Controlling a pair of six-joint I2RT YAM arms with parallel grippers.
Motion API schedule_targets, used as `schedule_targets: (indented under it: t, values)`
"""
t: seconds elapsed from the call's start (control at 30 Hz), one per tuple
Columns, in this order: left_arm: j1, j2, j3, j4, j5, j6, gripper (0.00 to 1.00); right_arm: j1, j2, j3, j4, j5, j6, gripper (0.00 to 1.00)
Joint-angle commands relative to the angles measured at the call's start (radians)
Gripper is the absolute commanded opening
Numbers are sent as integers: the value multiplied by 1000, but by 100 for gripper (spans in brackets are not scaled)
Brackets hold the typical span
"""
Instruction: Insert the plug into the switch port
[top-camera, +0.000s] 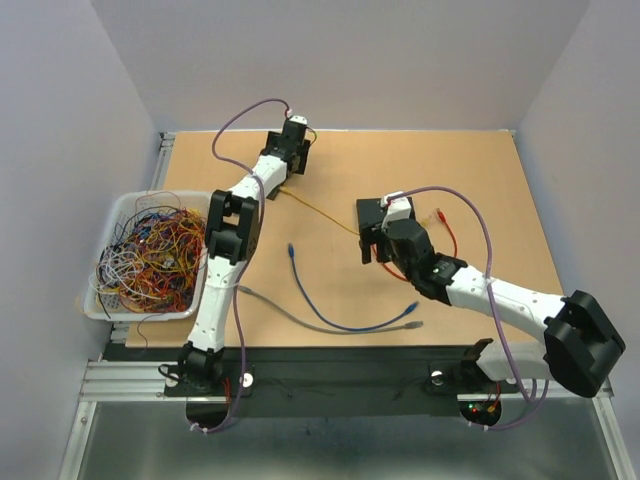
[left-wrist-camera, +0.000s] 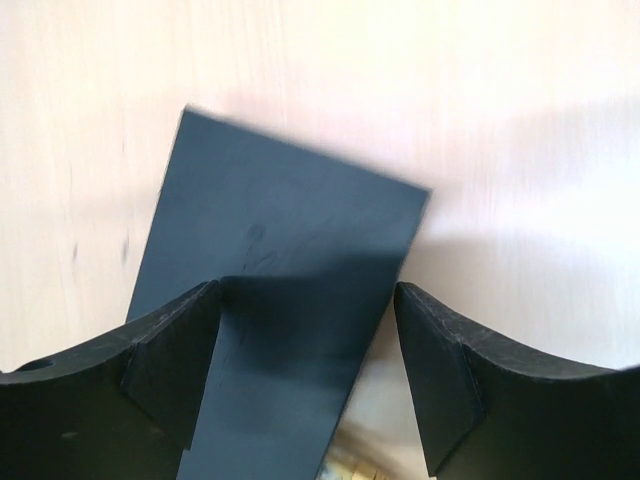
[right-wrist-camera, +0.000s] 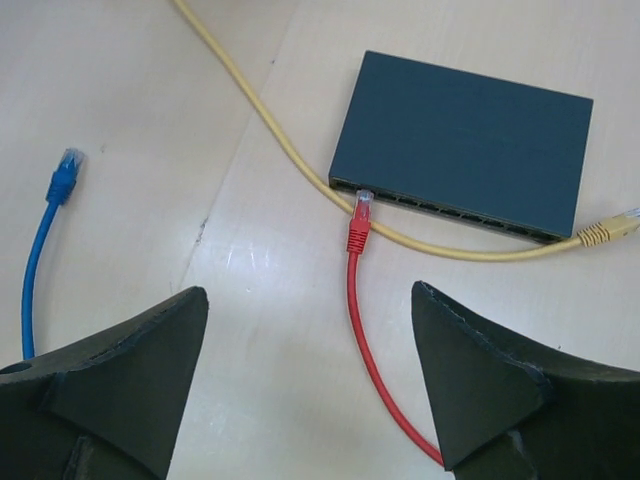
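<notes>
A dark switch (right-wrist-camera: 460, 140) lies flat on the table, its port row facing my right gripper (right-wrist-camera: 309, 290). The red cable's plug (right-wrist-camera: 358, 225) rests with its clear tip at the leftmost port, lying over a yellow cable (right-wrist-camera: 290, 150); I cannot tell whether it is seated. The right gripper is open, holds nothing, and hovers short of the plug. From above it (top-camera: 382, 238) covers part of the switch (top-camera: 370, 210). My left gripper (left-wrist-camera: 308, 290) is open at the table's far side (top-camera: 297, 150), over a dark flat slab (left-wrist-camera: 290, 220).
A yellow plug (right-wrist-camera: 610, 230) lies at the switch's right end. A loose blue cable (top-camera: 320, 300) and a grey cable (top-camera: 300, 315) lie on the near part of the table. A white bin (top-camera: 150, 195) full of tangled wires stands at the left edge.
</notes>
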Motion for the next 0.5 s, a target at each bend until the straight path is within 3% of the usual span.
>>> schedule_targets:
  t: [0.0,0.07,0.17,0.3,0.47]
  values:
    - [68,151,389,-166,58,12,80,-1,28,49,14,-20,17,87]
    - [92,183,453,-160,84,-4,83,-4,35,49,16,-20,20,87]
    - [139,133,395,-40,83,-5,89,-2,45,49,16,-27,23,88]
    - [188,103,358,-40,92,-21,90,-5,57,54,17,-33,28,88]
    - [191,-48,171,47,38,-30,92,-5,91,68,17,-38,31,88]
